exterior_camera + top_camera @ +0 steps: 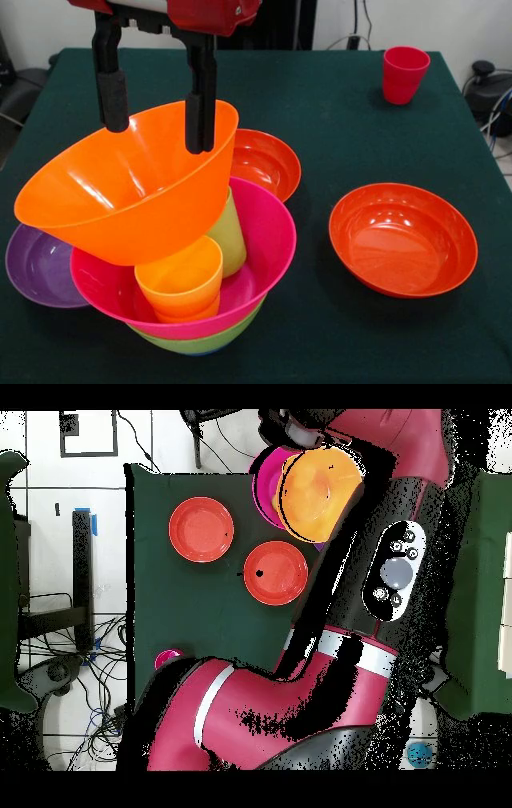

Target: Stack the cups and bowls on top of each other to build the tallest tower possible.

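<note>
My arm point(400, 554) comes down from above at the left of the front view, wrist roughly vertical, and my jaws are spread wide at the far rim of the deep orange bowl point(128, 188): one black finger point(200, 100) runs down inside the bowl against its wall, the other finger point(112, 92) sits at the left over the rim, whether inside or outside I cannot tell. The bowl sits tilted, its mouth turned up and toward the near left, its near-left side lowest. It rests on top of the tower point(200, 280), whose lowest visible piece is a blue bowl, just showing under the lime-green bowl point(204, 342), with the magenta bowl point(260, 240) nested in it. Inside the magenta bowl stand the yellow-orange cup point(180, 284) at the near side and the lime green cup point(230, 232) just behind it; the orange bowl's underside seems to touch or nearly touch both cups. The purple bowl point(36, 268) lies on the table point(336, 104) at the left, partly under the tower's edge. One red-orange bowl point(268, 164) sits just behind the tower, a second red-orange bowl point(402, 238) well apart to the right. The red cup point(404, 74) stands upright at the far right.
</note>
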